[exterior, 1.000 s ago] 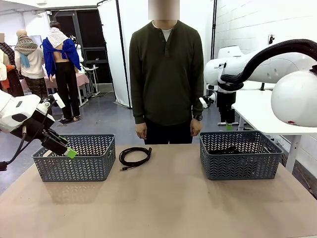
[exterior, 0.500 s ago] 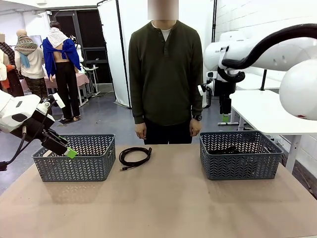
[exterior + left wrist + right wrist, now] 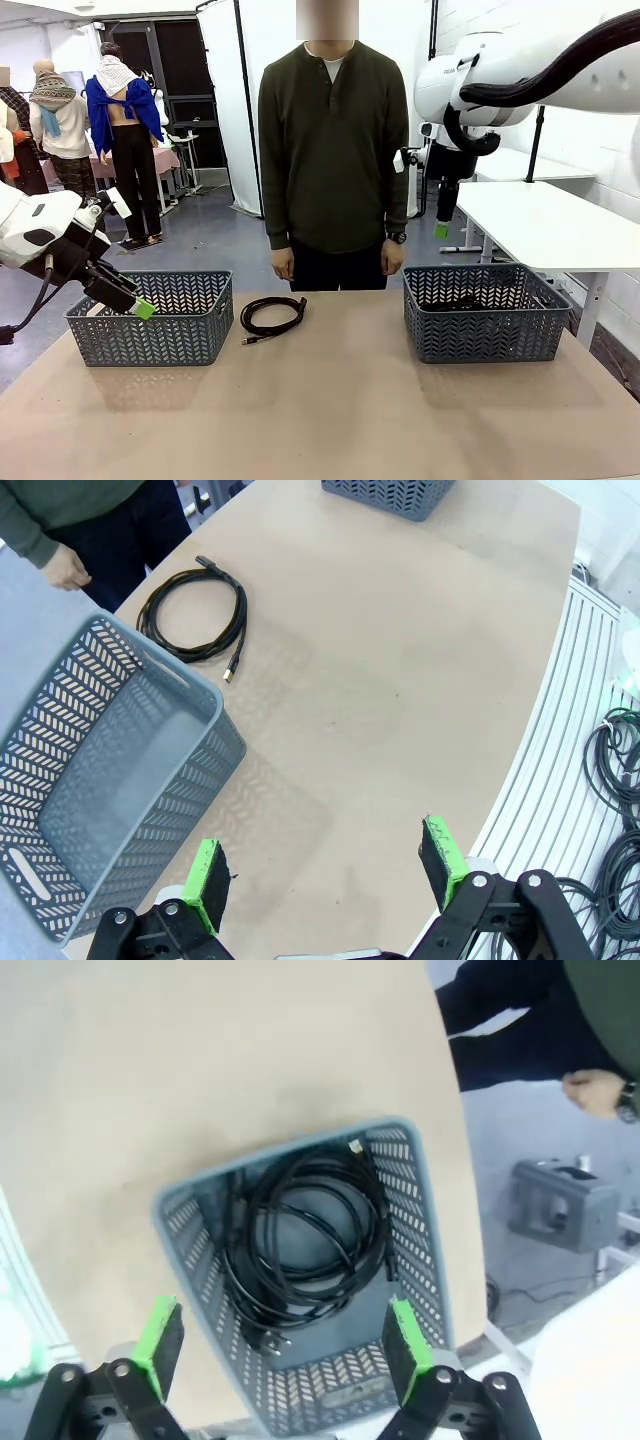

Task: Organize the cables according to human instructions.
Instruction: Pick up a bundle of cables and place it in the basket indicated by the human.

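Cables [image 3: 305, 1235] lie basketed beneath open right hand [image 3: 282, 1350].

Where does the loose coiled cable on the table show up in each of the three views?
Front view: cable lies on the table just right of the left basket, in front of the person.
Left wrist view: upper left, just beyond the same basket.
Right wrist view: not in it; the cables there lie inside the right basket.
Shared landmark: the right basket.

White arms [image 3: 520, 70], black-and-green jaws
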